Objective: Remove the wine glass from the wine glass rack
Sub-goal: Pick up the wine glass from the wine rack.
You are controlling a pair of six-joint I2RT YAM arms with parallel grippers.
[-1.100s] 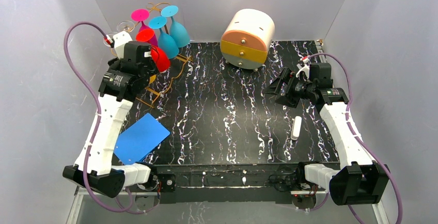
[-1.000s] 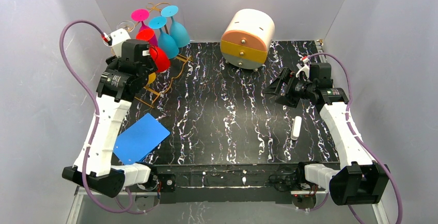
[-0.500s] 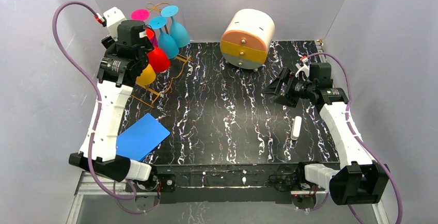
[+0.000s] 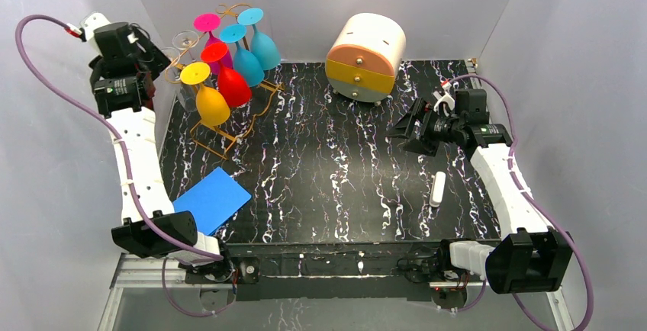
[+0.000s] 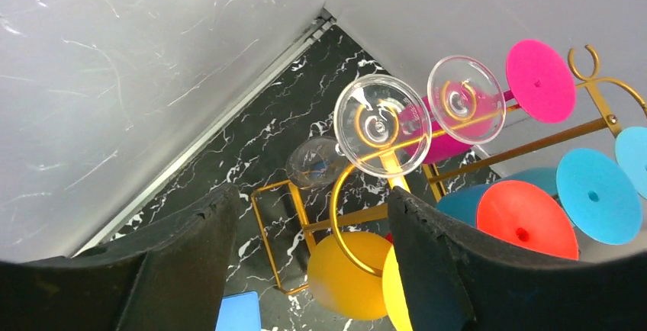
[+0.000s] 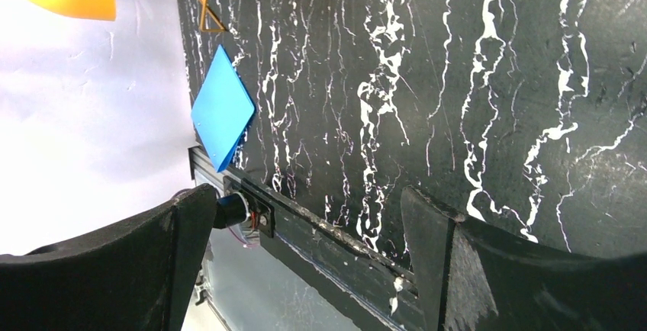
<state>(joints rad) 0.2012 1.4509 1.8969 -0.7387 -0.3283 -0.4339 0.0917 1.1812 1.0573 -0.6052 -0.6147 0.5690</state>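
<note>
The gold wire wine glass rack (image 4: pixel 231 130) stands at the back left with several wine glasses hanging bowl-down from its rings. From above I see pink (image 4: pixel 207 22), two cyan (image 4: pixel 250 17), red (image 4: pixel 217 51) and yellow (image 4: pixel 196 72) feet. The left wrist view looks down on two clear feet (image 5: pixel 381 123), a clear bowl (image 5: pixel 315 162) and the yellow bowl (image 5: pixel 347 274). My left gripper (image 4: pixel 152 62) (image 5: pixel 313 270) hangs high, left of the rack, open and holding nothing. My right gripper (image 4: pixel 408 129) (image 6: pixel 305 262) is open and empty at mid right.
A round cream-and-orange drawer box (image 4: pixel 365 56) sits at the back centre. A blue card (image 4: pixel 210 203) lies near the front left, and a small white stick (image 4: pixel 437 189) lies by the right arm. Grey walls enclose the left, back and right sides.
My left arm has risen and swung back left, away from the rack, uncovering the yellow glass. The right arm has hardly moved.
</note>
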